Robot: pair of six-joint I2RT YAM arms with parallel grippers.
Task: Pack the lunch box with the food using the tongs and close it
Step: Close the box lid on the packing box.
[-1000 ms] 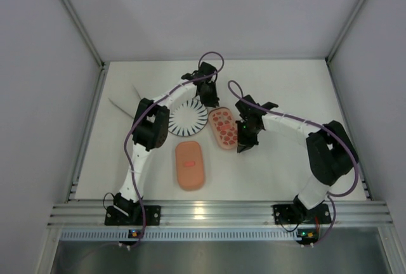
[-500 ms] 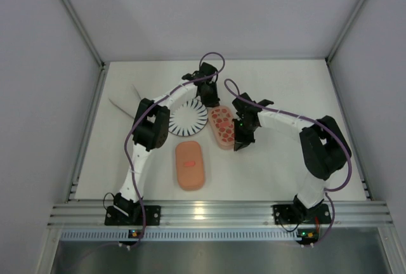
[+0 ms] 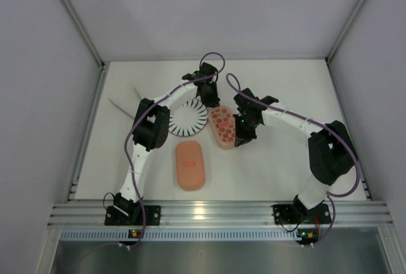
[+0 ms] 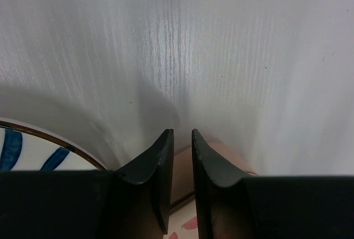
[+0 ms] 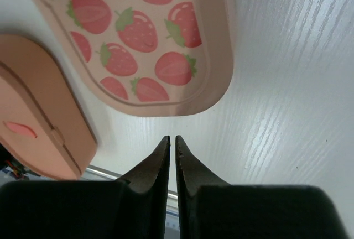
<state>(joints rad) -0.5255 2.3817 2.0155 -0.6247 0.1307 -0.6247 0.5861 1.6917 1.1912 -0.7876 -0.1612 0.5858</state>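
The tongs (image 3: 127, 104) lie far left, the lid (image 3: 190, 165) near the plate (image 3: 188, 118). The open lunch box (image 3: 222, 126) sits centre; the right gripper (image 3: 238, 141), fingers nearly together, has edged closer, perhaps to steady it. The left gripper (image 3: 209, 99) looks nearly closed too.

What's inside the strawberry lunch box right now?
The lunch box shows only its strawberry-print floor plus a pink shape at its top edge, cut off by the right wrist view, so I can't identify it. From above, the left gripper covers its far end.
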